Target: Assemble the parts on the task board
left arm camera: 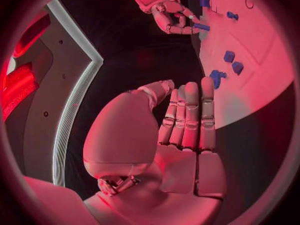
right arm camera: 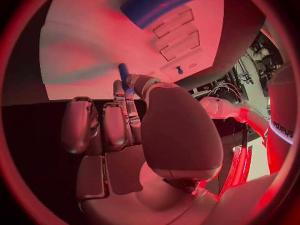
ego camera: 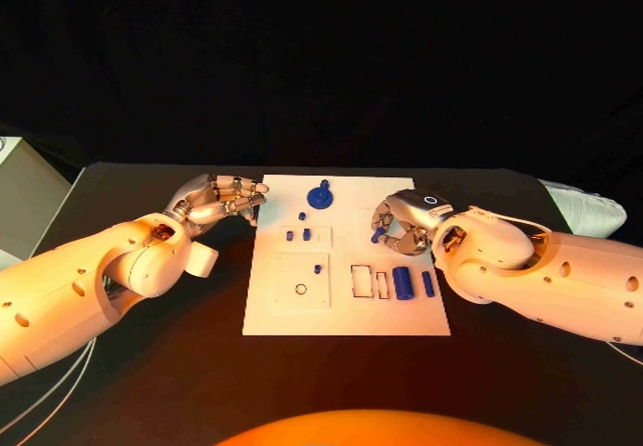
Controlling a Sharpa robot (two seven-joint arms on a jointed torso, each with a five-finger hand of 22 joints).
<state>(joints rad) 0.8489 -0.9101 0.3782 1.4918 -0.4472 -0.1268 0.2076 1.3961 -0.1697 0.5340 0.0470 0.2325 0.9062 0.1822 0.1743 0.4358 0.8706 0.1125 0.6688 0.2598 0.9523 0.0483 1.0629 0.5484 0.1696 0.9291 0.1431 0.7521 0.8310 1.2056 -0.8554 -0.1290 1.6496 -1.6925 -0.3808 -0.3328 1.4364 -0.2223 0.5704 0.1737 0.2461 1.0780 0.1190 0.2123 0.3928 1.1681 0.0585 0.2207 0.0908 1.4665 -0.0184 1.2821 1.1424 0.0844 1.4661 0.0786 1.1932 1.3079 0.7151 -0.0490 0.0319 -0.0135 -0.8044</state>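
1. Head view: task board [ego camera: 346, 316] lies flat at the middle of the black table [ego camera: 161, 372]. Left hand [ego camera: 218, 200] sits just off the board's left edge near its far corner, fingers nearly straight, nothing visible in them. Right hand [ego camera: 406, 221] rests over the board's right edge, fingers bent inward around a small blue peg [ego camera: 379, 235]. On the board: a blue round part [ego camera: 321, 196] near the far edge, two small blue blocks [ego camera: 297, 236] at centre-left, a blue cylinder [ego camera: 402, 281] and a thin blue bar [ego camera: 427, 283] beside rectangular slots [ego camera: 364, 281] at the near right. A tiny blue piece stands on the square plate at the near left.

2. Left wrist view: left hand [left arm camera: 187, 120] shows fingers held straight and close together, thumb alongside, holding nothing. Board [left arm camera: 262, 75] lies beyond the fingertips. Right hand [left arm camera: 172, 17] appears at the far side, pinching the blue peg [left arm camera: 201, 27] at the board's edge.

3. Right wrist view: right hand [right arm camera: 134, 115] pinches the blue peg [right arm camera: 124, 76] between thumb and a finger, peg tip towards the board [right arm camera: 94, 45]; contact cannot be told. Blue cylinder [right arm camera: 156, 2] lies next to the slots.
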